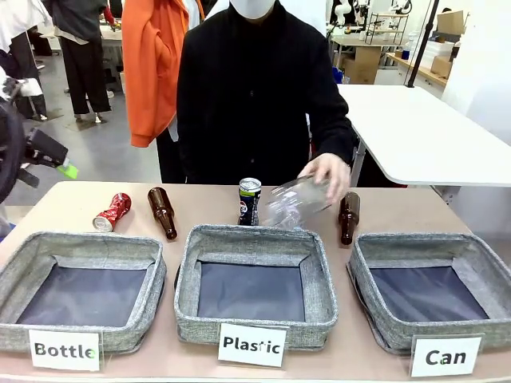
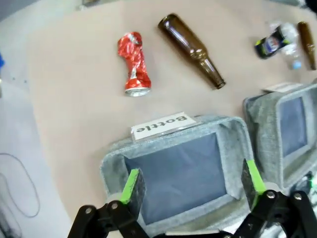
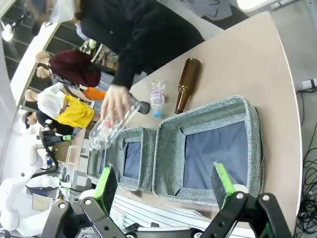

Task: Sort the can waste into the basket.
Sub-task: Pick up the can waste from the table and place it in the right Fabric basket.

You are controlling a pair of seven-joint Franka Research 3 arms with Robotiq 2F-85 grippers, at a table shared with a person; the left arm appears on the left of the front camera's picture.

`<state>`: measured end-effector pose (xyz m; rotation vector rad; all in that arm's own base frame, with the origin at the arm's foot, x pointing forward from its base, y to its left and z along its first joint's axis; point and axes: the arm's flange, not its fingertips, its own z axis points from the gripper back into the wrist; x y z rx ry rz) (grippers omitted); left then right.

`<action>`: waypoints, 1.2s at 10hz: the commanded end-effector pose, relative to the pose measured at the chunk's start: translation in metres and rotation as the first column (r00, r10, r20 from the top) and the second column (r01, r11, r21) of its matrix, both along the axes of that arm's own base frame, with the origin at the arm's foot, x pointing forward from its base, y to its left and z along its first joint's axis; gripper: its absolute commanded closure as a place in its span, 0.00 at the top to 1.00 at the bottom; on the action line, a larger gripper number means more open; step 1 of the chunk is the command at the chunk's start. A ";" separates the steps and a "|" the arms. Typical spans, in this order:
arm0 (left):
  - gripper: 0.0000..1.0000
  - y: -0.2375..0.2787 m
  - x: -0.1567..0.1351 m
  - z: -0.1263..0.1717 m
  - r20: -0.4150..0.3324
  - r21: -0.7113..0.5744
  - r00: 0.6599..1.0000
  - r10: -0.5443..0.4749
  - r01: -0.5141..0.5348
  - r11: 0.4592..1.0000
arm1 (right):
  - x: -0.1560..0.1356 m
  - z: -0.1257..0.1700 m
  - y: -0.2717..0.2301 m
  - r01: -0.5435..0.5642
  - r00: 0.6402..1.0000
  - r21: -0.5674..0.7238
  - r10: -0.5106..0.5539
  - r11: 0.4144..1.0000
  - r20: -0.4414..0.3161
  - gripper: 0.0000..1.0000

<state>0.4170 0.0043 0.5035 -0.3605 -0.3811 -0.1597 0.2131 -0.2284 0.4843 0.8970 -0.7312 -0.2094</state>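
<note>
The dark can stands left of the Can basket, the red can farther left, both unsorted. The left gripper and right gripper hang spread and empty, only the right one idle while a hand tilts a bottle there.

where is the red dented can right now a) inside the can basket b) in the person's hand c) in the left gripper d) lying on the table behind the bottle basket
d: the red can lies on its side on the table, behind the Bottle basket.

Grey floor — white table behind.
</note>
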 end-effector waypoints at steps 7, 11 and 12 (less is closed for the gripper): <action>1.00 -0.038 0.132 -0.095 -0.106 0.193 0.992 0.068 -0.047 0.980 | 0.001 0.003 -0.002 -0.009 0.999 -0.005 0.009 1.000 0.031 1.00; 1.00 -0.057 0.191 -0.159 -0.113 0.298 0.982 0.151 -0.112 0.948 | 0.001 0.003 -0.002 -0.009 0.999 -0.005 0.009 1.000 0.031 1.00; 1.00 -0.057 0.199 -0.167 -0.121 0.310 0.978 0.170 -0.125 0.942 | 0.001 0.003 -0.002 -0.009 0.999 -0.005 0.009 1.000 0.031 1.00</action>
